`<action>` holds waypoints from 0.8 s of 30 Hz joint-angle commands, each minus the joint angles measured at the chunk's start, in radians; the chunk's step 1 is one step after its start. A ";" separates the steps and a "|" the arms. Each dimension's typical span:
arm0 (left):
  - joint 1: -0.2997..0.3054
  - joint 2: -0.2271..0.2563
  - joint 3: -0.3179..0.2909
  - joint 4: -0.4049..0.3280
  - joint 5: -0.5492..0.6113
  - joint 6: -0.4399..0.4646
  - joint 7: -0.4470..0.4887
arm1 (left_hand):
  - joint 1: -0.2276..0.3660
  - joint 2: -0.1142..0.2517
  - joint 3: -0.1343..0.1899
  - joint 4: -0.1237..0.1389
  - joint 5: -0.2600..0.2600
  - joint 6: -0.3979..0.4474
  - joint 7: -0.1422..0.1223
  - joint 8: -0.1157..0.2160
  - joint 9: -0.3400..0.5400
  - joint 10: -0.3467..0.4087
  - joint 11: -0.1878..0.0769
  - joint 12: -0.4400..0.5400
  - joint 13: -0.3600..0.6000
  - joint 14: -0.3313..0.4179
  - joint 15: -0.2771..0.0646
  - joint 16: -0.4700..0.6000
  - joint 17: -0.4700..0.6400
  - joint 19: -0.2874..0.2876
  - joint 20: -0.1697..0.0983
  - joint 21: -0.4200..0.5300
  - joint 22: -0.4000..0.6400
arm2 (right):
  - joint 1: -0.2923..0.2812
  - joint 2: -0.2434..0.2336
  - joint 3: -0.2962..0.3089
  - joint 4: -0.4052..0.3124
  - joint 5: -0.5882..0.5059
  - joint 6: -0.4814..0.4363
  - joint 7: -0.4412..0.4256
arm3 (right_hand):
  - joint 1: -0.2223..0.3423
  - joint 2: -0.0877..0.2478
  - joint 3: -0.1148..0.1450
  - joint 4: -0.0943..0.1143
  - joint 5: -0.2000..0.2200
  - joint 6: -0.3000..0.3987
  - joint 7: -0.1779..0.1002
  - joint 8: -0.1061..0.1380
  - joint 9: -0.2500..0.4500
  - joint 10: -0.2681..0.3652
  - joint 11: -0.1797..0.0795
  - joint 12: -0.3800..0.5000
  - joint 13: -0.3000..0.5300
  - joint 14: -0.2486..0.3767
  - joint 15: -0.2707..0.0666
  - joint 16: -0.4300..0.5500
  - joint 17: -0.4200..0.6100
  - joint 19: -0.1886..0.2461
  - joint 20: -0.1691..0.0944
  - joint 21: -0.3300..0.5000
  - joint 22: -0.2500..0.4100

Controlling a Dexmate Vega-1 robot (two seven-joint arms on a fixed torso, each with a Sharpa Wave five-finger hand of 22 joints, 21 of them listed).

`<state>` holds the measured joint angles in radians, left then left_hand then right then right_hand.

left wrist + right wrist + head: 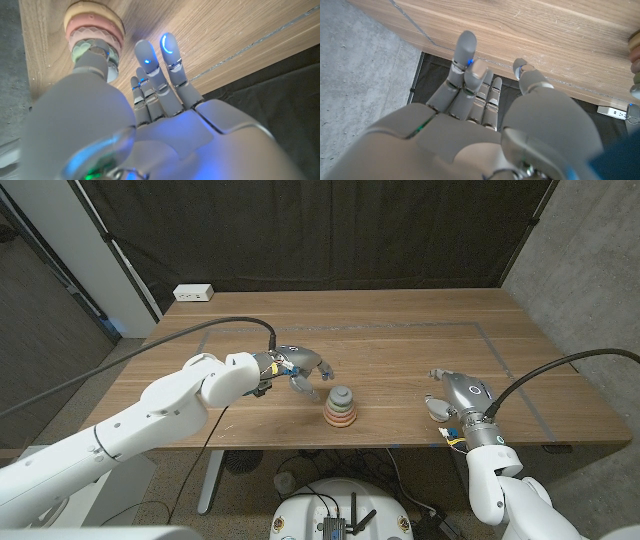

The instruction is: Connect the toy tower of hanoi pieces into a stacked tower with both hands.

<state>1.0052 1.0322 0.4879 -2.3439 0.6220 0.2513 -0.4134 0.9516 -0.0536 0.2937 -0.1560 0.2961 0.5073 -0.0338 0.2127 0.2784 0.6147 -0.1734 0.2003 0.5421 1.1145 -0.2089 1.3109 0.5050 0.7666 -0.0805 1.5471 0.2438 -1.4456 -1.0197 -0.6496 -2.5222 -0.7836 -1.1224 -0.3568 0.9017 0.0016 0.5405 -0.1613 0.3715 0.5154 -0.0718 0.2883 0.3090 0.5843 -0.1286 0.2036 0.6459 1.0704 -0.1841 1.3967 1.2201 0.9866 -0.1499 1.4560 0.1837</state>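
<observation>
One big wooden bench (400, 350) takes up most of the scene, with taped lines on its top and a white power strip (193, 293) up at the far left corner. Next down in size are the two arms: the left hand (303, 370) hangs just beside the tower, fingers partly curled and holding nothing, which looks to me like it's either just off the stack or lined up to steady it. From the left wrist view its fingertips (169, 45) point past the rings without touching them. The right hand (447, 392) sits well apart on the other side, low by the bench top, fingers loosely apart and empty too, probably parked out of the way so it doesn't bump anything. Smallest thing is the tower (341, 407) itself, near the front edge between the hands: pastel rings stacked upright, wide at the bottom, grey-green piece on top. Looks pretty much assembled already, I reckon.
</observation>
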 commanded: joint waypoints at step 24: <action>0.433 0.084 -0.249 -0.108 -0.086 0.277 0.456 | 0.019 0.028 0.009 -0.006 0.006 0.020 -0.002 0.012 -0.005 0.027 0.001 0.013 0.004 -0.005 -0.012 0.015 0.002 -0.008 -0.130 0.008 0.005 | -0.047 0.008 0.116 0.042 0.176 0.141 -0.088 | 0.011 -0.001 -0.004 -0.005 0.004 -0.008 0.009 -0.001 0.005 -0.004 0.009 -0.008 -0.003 0.024 -0.035 0.018 0.006 0.020 -0.070 0.007 0.008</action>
<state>1.3066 1.1083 0.2996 -2.4178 0.5314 0.4165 -0.1312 0.9637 -0.0338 0.2940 -0.1561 0.2961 0.5198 -0.0390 0.2202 0.2738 0.6256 -0.1732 0.2078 0.5449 1.1145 -0.2090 1.3204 0.5052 0.7647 -0.0824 1.5471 0.2460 -1.4953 -0.9968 -0.5484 -2.4869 -0.6392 -1.0106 -0.4409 0.9017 0.0015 0.5364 -0.1655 0.3715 0.5124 -0.0656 0.2883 0.3117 0.5807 -0.1249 0.1958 0.6438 1.0851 -0.1916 1.4092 1.2248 0.9976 -0.1536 1.4560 0.1890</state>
